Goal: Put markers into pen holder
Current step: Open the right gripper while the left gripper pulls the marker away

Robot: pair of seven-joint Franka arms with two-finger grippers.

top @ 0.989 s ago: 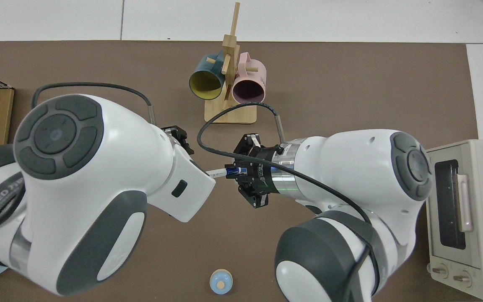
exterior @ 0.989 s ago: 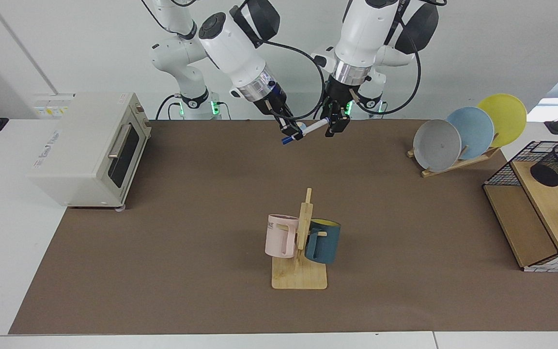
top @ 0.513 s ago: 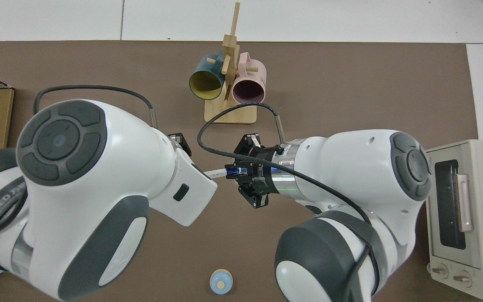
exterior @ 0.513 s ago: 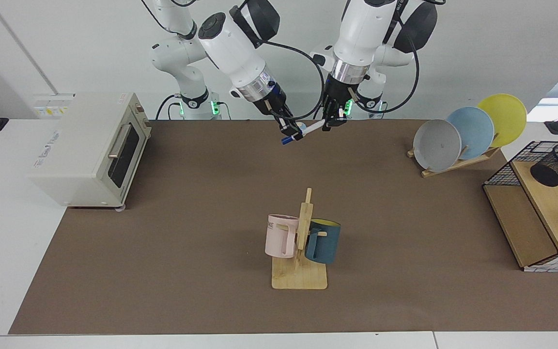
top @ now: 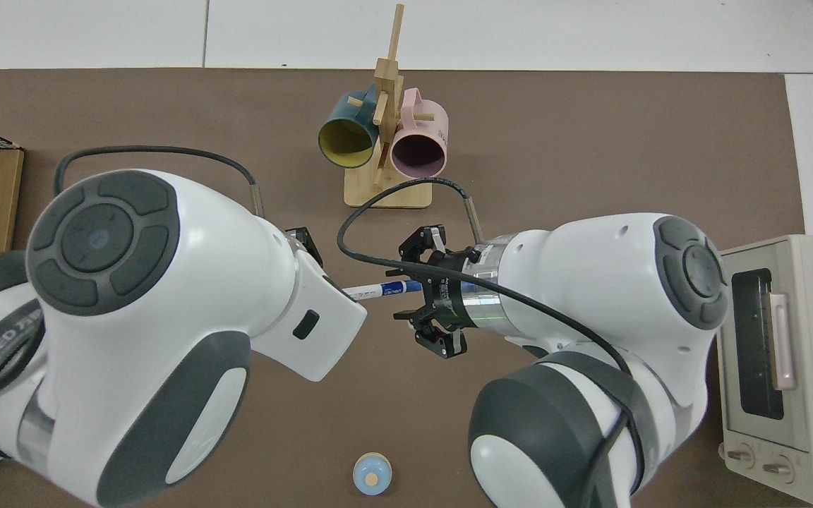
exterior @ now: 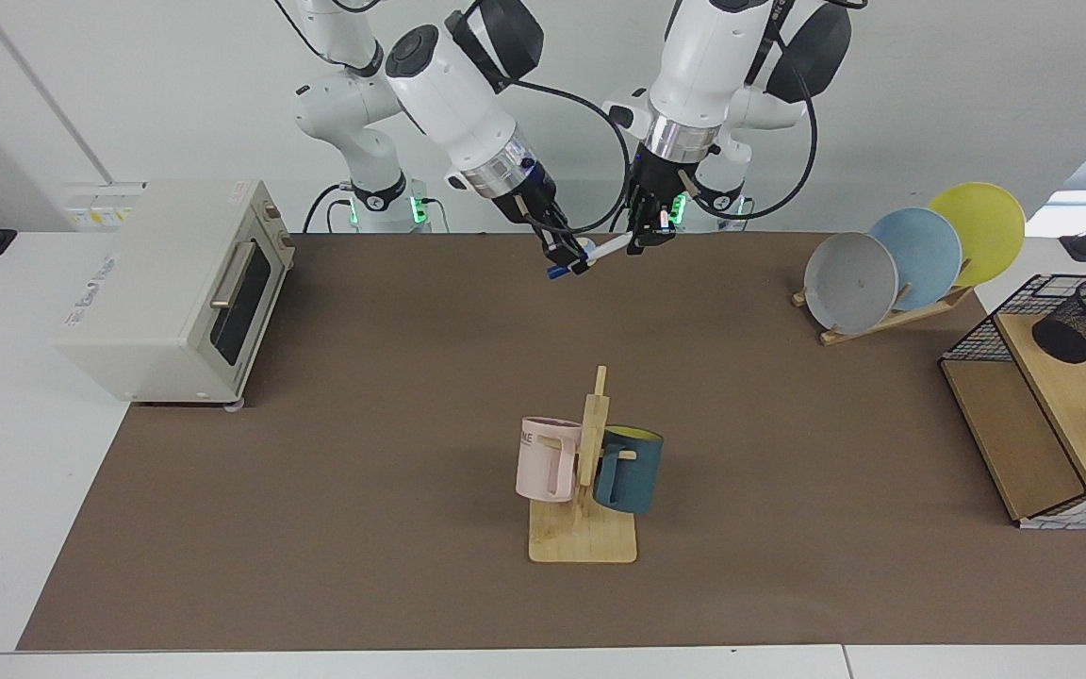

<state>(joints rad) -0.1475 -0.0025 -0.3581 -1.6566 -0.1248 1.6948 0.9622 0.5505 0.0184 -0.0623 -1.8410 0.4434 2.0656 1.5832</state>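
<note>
The marker hung in mid-air above the counter's back edge, bridging both arms; if both let go it could drop, far from the pen holder (tipped on the wire shelf at the counter's end); the left end effector pinched the white end; the right end effector sat at the blue end, grip hard to tell.
</note>
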